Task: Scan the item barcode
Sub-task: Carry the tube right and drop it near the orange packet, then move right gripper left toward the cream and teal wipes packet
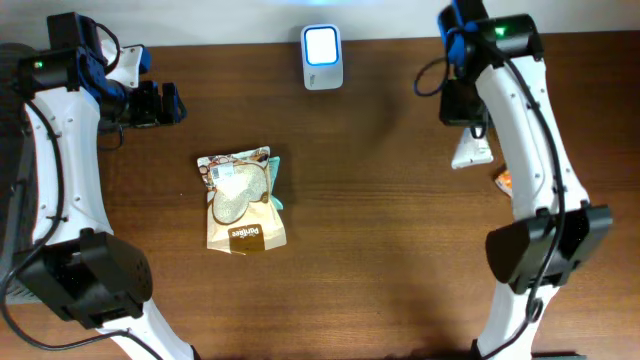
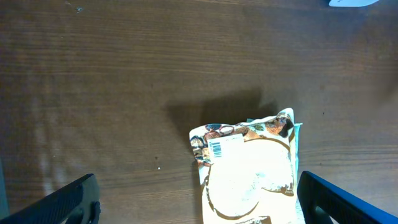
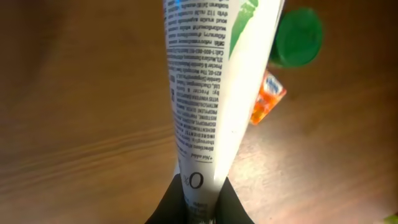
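1. Currently, the right gripper (image 3: 199,200) is pressed together on the flat crimped end of a white tube (image 3: 208,87). In the right wrist view the black fingers (image 3: 166,210) pinch that end at the bottom centre of the frame.
2. The tube runs up from the grip toward the top of the frame. Small printed text covers its near face, a green band shows on its right edge, and a green cap (image 3: 297,36) sits at the upper right.
3. In the overhead view the tube hangs below the right gripper at the right side of the frame, over the brown wooden table (image 1: 400,250).
4. A small orange packet (image 1: 503,180) lies on the table just beside the tube, at its lower right.
5. The white scanner (image 1: 322,57) stands at the top centre of the overhead frame, its lit window facing up. It is well apart from the tube.
6. The left gripper (image 1: 172,103) is at the upper left of the overhead frame with its jaws spread wide, and it holds nothing.
7. In the left wrist view its two dark fingers (image 2: 71,202) occupy the lower corners of the frame.
8. A printed snack pouch (image 1: 243,200) lies flat on the table, left of centre in the overhead frame. A barcode label shows at its upper left corner in the left wrist view.
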Available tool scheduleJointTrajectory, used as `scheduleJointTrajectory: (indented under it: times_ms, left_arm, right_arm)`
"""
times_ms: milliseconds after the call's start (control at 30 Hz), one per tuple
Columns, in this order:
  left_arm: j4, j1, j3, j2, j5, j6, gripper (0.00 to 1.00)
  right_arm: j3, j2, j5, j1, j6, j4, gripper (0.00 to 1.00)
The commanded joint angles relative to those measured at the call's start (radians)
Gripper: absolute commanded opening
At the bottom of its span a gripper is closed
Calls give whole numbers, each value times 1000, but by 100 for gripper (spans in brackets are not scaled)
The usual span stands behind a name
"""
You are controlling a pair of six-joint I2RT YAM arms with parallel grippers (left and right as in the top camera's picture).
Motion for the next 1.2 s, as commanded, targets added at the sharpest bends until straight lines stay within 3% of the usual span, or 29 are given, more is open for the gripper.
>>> scheduleJointTrajectory:
  times_ms: [0, 200, 367, 467, 533, 600, 767, 1000, 1167]
  left_arm:
    - [-1, -3, 6, -23, 8, 16, 99]
    - [-1, -3, 6, -23, 8, 16, 99]
    - [-1, -3, 6, -23, 8, 16, 99]
    - [-1, -3, 6, -23, 8, 16, 99]
    - [-1, -3, 6, -23, 8, 16, 99]
    - [-1, -3, 6, -23, 8, 16, 99]
    - [-1, -3, 6, -23, 8, 16, 99]
    - [-1, -3, 6, -23, 8, 16, 99]
    - [-1, -3, 6, -23, 8, 16, 99]
  right_arm:
    - [-164, -11, -26, -72, 25, 96, 4]
    - [-414, -11, -30, -161, 20, 283, 4]
    - [-523, -11, -29, -197, 21, 386, 5]
    - [-600, -11, -30, -207, 21, 458, 12]
    - [-649, -11, -30, -208, 21, 507, 27]
    - [-667, -11, -30, -208, 21, 525, 33]
    - [-622, -14, -93, -208, -34, 515, 41]
    - [-389, -80, -567, -198, -220, 358, 43]
    - [-332, -136, -758, -130, -329, 267, 42]
